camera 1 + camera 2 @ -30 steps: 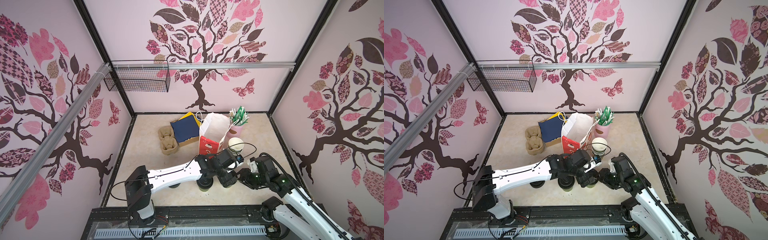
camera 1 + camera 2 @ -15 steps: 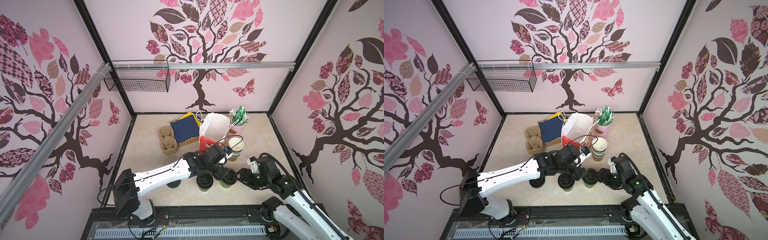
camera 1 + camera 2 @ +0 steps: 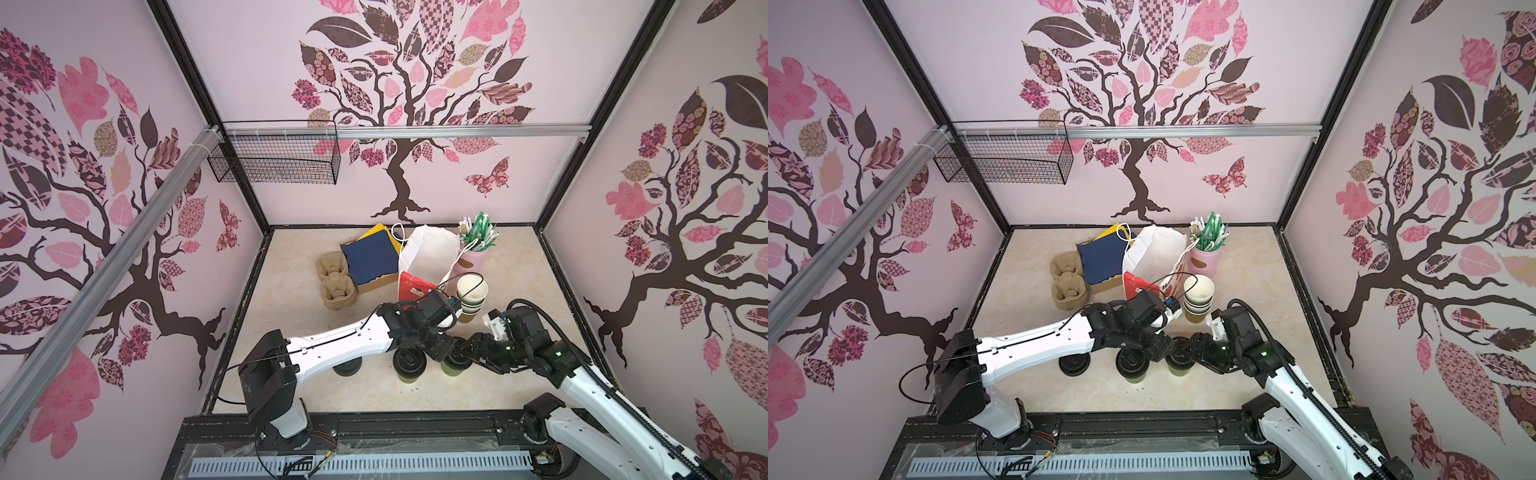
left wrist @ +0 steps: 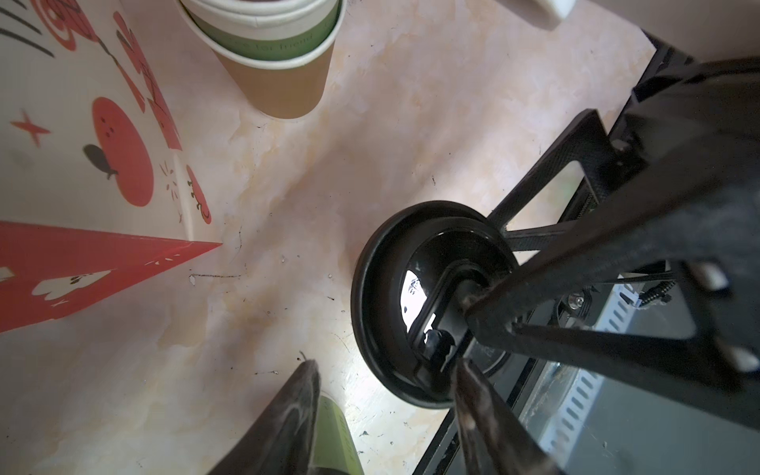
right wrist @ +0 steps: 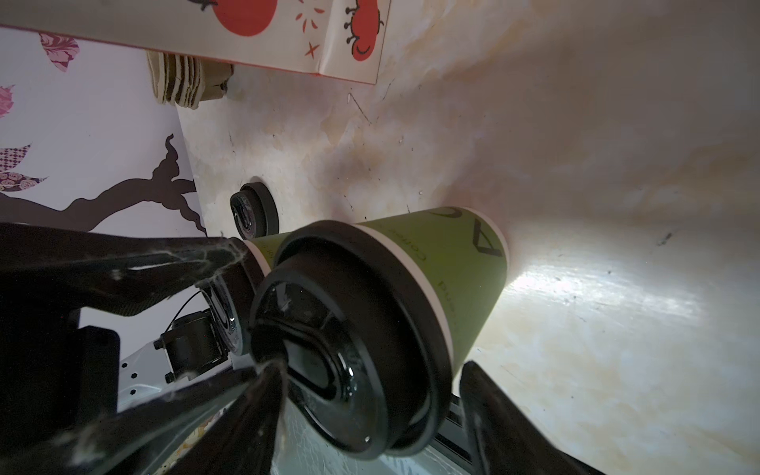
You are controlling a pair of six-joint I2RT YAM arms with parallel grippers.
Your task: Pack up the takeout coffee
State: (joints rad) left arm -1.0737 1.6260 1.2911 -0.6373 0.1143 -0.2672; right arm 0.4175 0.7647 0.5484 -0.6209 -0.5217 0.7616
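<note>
Near edge of table [image 3: 374,395]: loose black lid [image 3: 348,365], then the two coffees upright side by side, left-hand cup [image 3: 409,362] and right-hand cup [image 3: 456,365]. Right gripper [image 5: 374,366] straddles right-hand cup, jaws spread; whether they press it, cannot tell. Left gripper [image 4: 386,364] jaws parted, one finger beside left-hand cup, clear gap on its other side. Behind: nested cup stack [image 3: 471,293], printed paper bag [image 3: 428,257]; both coffees outside it.

Beige tabletop [image 3: 286,299], 2 lidded coffee cups [image 3: 409,362], loose lid [image 3: 348,368], nested cups [image 3: 471,299], paper bag [image 3: 428,253], pulp carriers [image 3: 336,282], straw pot [image 3: 471,262]
</note>
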